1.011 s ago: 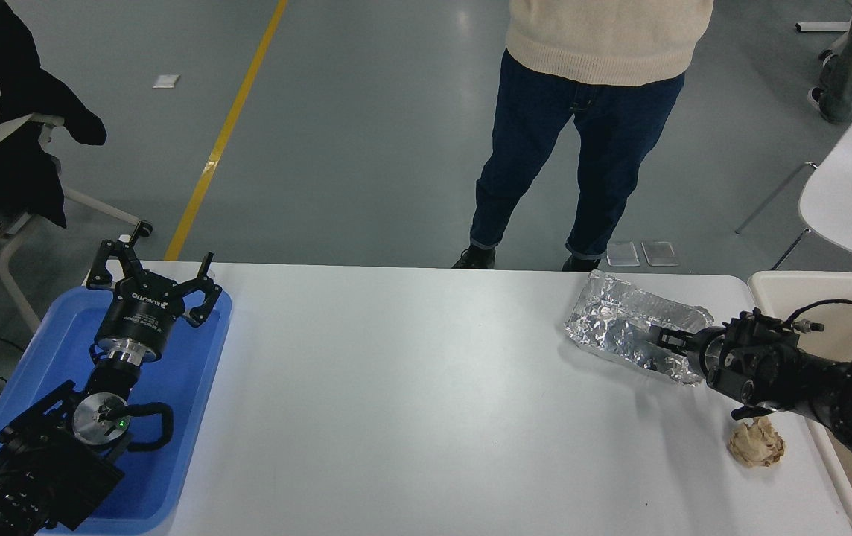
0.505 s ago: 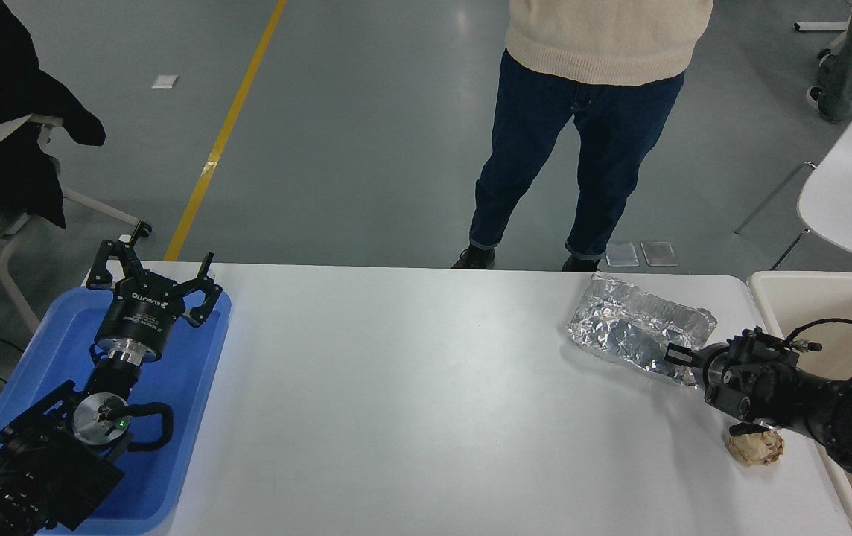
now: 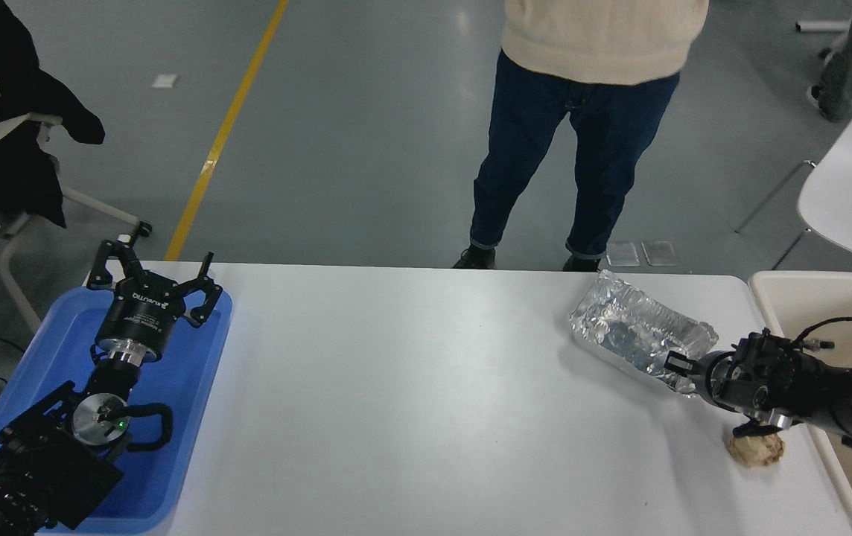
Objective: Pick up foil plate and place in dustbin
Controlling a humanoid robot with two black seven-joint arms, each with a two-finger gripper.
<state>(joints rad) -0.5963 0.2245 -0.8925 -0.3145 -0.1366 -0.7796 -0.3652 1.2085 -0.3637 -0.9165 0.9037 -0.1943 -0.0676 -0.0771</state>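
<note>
Right hand [image 3: 678, 365] is pinching the near edge of the foil plate [image 3: 638, 331], which looks tipped up off the tabletop [image 3: 411, 387]. The dustbin [image 3: 768, 286] sits just behind the hand, so it's a short carry. Left hand [image 3: 150, 286] sits spread over the blue tray [image 3: 195, 372].

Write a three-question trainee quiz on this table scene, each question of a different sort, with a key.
1. True or false: the foil plate lies inside the dustbin.
2. What lies on the table just under the right arm's wrist? A) a tan paper wad B) a cup C) a spoon
3. Fill in: the left gripper is parked over the ____ tray.

Key:
1. False; it is at the table's far right, with the right gripper at its near edge.
2. A, the paper wad.
3. Blue.
</note>
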